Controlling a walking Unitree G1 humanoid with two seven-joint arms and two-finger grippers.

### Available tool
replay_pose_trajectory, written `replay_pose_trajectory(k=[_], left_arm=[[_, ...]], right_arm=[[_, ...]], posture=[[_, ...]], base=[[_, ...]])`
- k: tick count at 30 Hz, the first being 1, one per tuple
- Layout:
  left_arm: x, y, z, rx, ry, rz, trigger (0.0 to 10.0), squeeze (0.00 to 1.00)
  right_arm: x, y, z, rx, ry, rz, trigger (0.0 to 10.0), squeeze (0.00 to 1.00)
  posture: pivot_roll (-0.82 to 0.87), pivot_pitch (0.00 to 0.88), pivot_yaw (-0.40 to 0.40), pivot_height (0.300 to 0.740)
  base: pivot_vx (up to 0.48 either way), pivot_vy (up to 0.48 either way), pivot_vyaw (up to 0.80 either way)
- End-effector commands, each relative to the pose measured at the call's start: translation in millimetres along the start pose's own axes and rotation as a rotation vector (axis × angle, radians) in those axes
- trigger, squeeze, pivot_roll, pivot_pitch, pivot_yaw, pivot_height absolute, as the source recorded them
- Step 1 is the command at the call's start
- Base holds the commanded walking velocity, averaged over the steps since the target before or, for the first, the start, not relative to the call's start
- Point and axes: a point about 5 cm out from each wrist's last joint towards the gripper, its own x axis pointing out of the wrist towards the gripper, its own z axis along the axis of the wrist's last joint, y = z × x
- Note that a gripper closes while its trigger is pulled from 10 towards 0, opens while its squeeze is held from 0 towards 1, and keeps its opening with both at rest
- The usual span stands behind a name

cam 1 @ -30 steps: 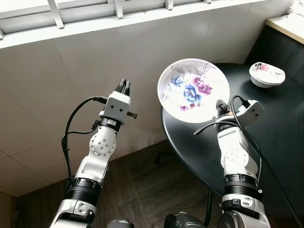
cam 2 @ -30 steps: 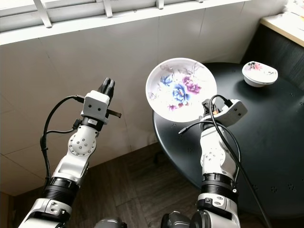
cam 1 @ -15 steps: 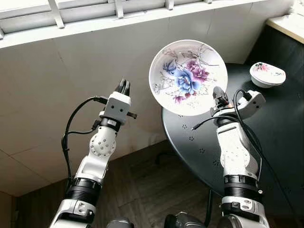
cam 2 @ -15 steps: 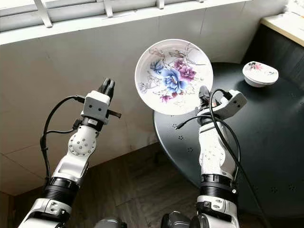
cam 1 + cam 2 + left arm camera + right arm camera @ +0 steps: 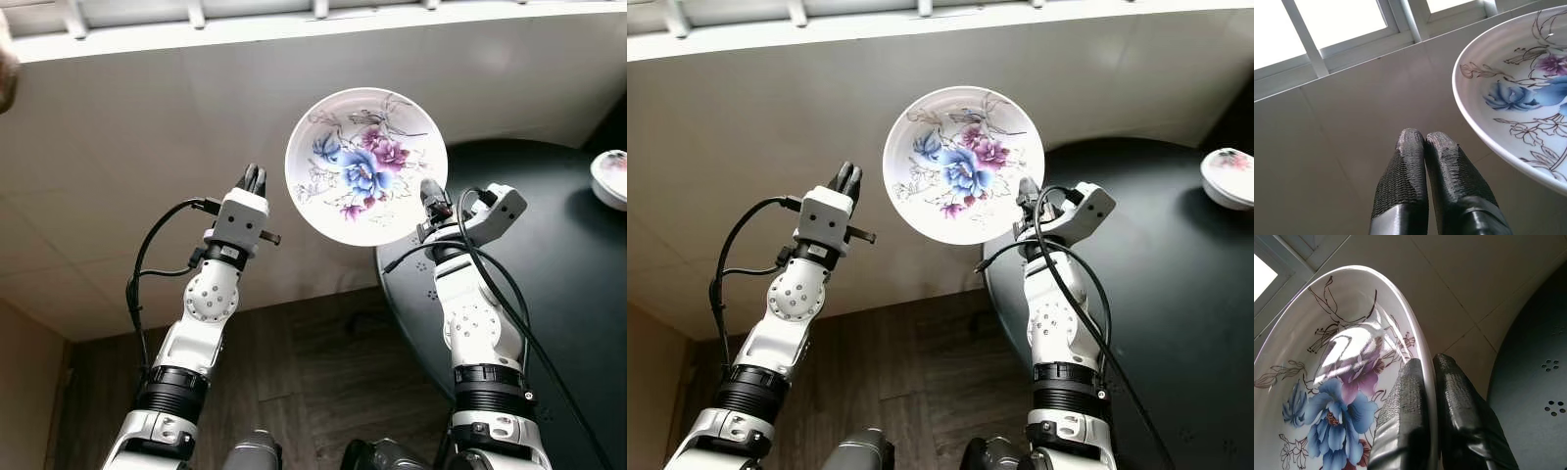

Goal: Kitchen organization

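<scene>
A white plate point(image 5: 365, 164) painted with blue and purple flowers is held up in the air, tilted so its face shows to me. My right gripper point(image 5: 429, 199) is shut on its lower right rim, one finger point(image 5: 1400, 423) on the face and the other behind. The plate hangs left of the round black table point(image 5: 549, 284). My left gripper point(image 5: 255, 180) is raised to the left of the plate, apart from it, its fingers point(image 5: 1405, 181) pressed together on nothing.
A small white flowered bowl point(image 5: 611, 177) sits on the table's far right. Behind is a tiled wall point(image 5: 118, 147) under a window ledge point(image 5: 294, 20). Dark wood floor point(image 5: 323, 392) lies below.
The view has shifted, so the table and bowl now sit further right. The right gripper still holds the plate raised, a little further left than half a second ago. The left arm has moved a little.
</scene>
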Motion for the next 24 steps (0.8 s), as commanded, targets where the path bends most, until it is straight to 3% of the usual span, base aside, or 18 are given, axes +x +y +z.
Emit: replay_pose_trajectory(k=[1, 24], left_arm=[[-0.2, -0.9, -2.0, 0.000, 0.014, -0.005, 10.0, 0.00], [0.8, -0.5, -2.2, 0.006, 0.015, -0.005, 10.0, 0.00]], right_arm=[[-2.1, 5.1, 5.8, 0.005, -0.046, 0.024, 0.0, 0.00], [-3.0, 6.3, 2.9, -0.034, -0.036, 0.034, 0.0, 0.00]], posture=[[0.15, 0.000, -0.017, 0.740], [0.15, 0.000, -0.017, 0.740]], base=[[0.000, 0.000, 0.80], [0.000, 0.000, 0.80]])
